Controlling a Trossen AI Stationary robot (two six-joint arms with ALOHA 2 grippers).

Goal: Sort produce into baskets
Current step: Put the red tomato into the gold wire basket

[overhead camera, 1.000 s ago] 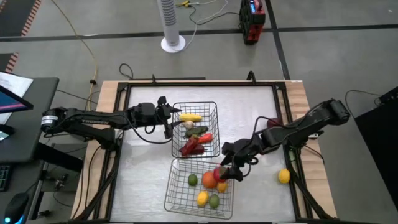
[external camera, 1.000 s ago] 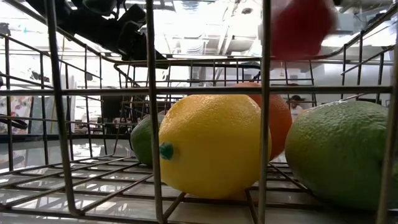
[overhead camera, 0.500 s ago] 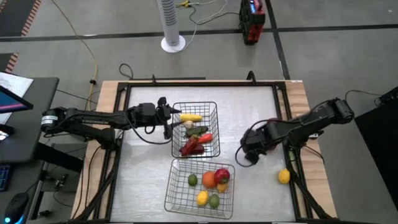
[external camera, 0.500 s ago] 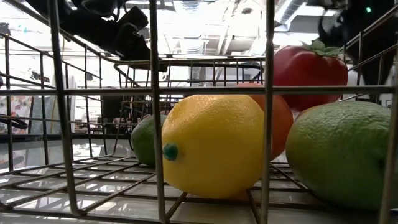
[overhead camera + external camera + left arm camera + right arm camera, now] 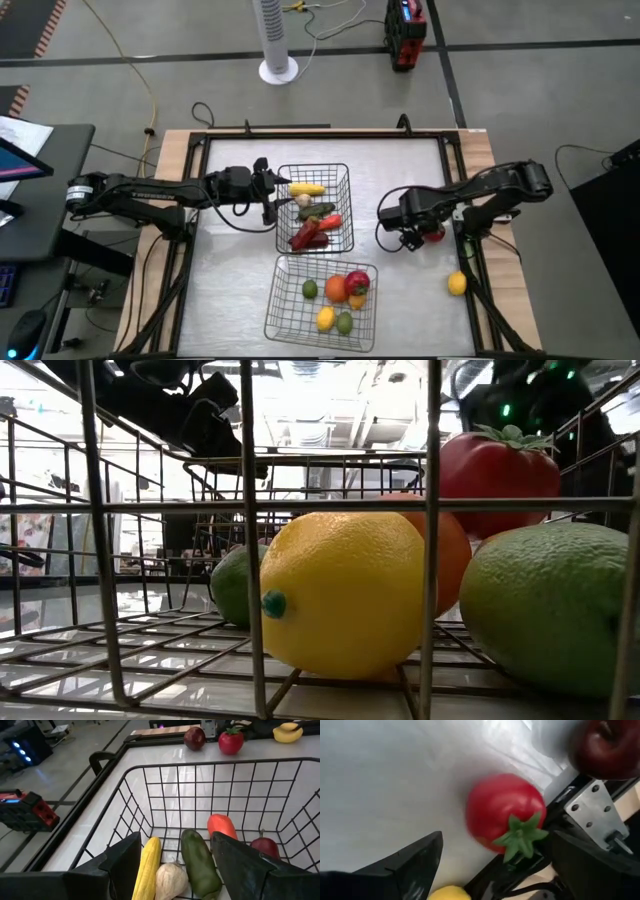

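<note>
Mostly done I'd say: both dark wire-grid baskets [image 5: 318, 208] are filling up, but the right hand [image 5: 412, 239] hangs wide open right over a red toy tomato [image 5: 504, 812], yellow lemon [image 5: 457, 284] nearby, left hand [image 5: 272, 196] open, idle.

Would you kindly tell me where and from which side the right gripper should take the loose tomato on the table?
The tomato lies on its side near the table's right edge, its green stalk pointing sideways. Probably best: the open right gripper, already over it, comes straight down and closes across the round red body, clear of the stalk.
</note>
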